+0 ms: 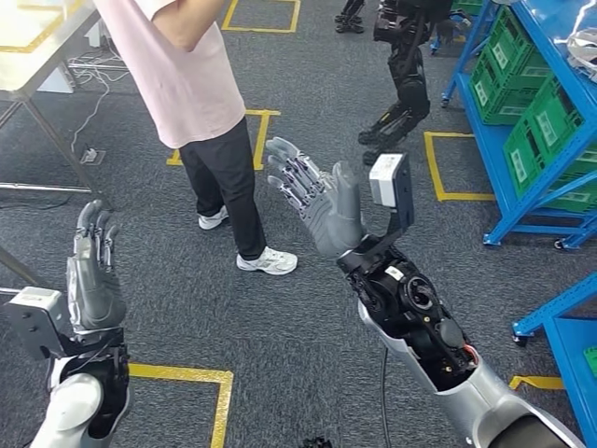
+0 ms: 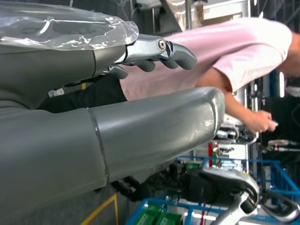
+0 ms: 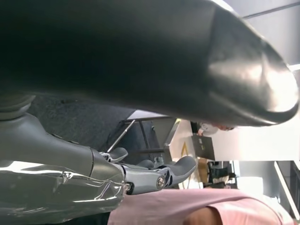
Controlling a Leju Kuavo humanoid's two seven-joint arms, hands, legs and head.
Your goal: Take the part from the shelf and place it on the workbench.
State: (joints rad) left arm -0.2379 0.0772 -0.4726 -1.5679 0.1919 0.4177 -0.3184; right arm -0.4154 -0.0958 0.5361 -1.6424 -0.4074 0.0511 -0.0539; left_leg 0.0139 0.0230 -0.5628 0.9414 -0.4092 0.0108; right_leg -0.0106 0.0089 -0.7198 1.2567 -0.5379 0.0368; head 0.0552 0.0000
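Left hand and right hand: both raised, fingers spread, holding nothing, apparently awaiting the part; blue shelf right of the right hand.

No text, brand, number or sign is legible. The white labels on the green bins in the blue shelf are too small to read.

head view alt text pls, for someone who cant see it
Two silver robot arms reach over grey carpet, the right hand and left hand both open and empty. A person in a pink shirt stands ahead, and a blue metal shelf with green plastic crates stands to the right.
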